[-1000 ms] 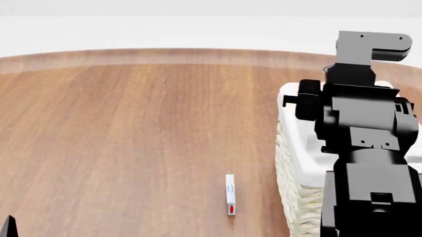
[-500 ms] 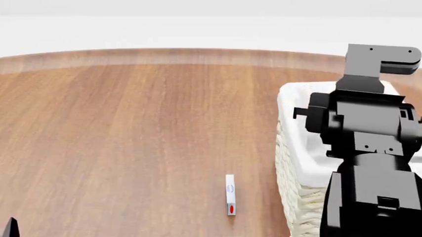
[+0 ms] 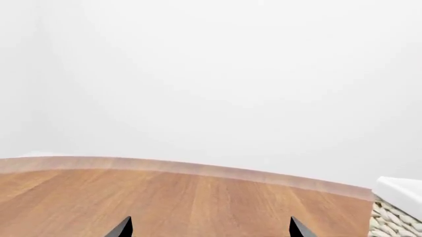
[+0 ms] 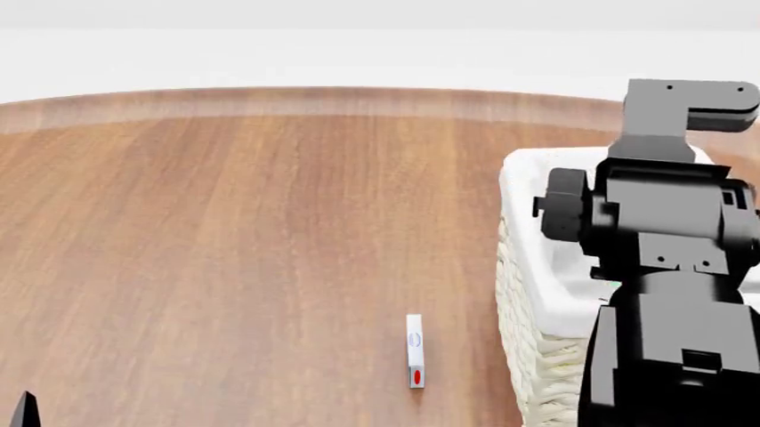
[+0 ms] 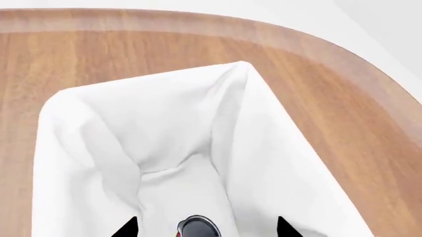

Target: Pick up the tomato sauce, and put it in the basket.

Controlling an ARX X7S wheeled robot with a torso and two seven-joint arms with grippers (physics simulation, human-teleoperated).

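Observation:
The tomato sauce [image 5: 197,228] shows only as a silver can top with a red edge, down inside the basket [image 5: 151,113], on its white cloth liner. My right gripper [image 5: 204,230] hangs over the basket's opening with its fingertips [image 5: 126,227] spread far wider than the can and not touching it. In the head view my right arm [image 4: 665,267] stands over the basket [image 4: 529,356] and hides the gripper and can. My left gripper [image 3: 209,230] is open and empty, low over the wooden table.
A small white box with a red mark [image 4: 415,351] lies on the wooden table [image 4: 238,249] just left of the basket. One left fingertip [image 4: 21,411] shows at the head view's lower left corner. The table's curved far edge runs behind the basket.
My right arm has shifted to the right over the basket and turned slightly. The white box and the basket have not moved.

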